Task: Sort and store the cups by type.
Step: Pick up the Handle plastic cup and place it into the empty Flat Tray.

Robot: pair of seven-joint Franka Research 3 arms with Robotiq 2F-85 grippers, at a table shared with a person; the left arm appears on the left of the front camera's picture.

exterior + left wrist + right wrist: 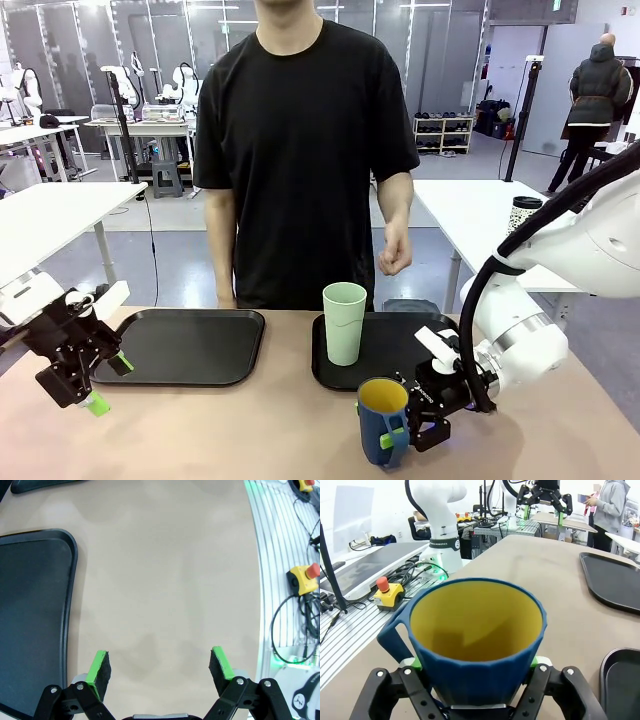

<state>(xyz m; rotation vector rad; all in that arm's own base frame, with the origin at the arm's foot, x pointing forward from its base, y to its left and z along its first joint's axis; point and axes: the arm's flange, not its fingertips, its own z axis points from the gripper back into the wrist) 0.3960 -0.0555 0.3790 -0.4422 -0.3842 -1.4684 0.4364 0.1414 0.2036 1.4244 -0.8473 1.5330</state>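
Here, counter (250, 430): tan surface carrying 2 black trays side by side at the far side, with a person in a black shirt standing behind them.
Blue mug (384, 421): upright at the near side of the counter, in front of the right tray (400, 340); its yellow inside faces up in the right wrist view (476, 625), handle off to the picture's left.
Right gripper (398, 433): fingers clenched on the blue mug's sides, green pads pressed to its wall.
Green tumbler (344, 323): upright on the right tray, near its left edge, apart from the blue mug.
Left gripper (108, 384): above the counter by the near left corner of the left tray (185, 345); fingers (98, 667) spread wide with bare counter between them.
Person's hand (395, 258): loosely curled, hanging above the right tray.
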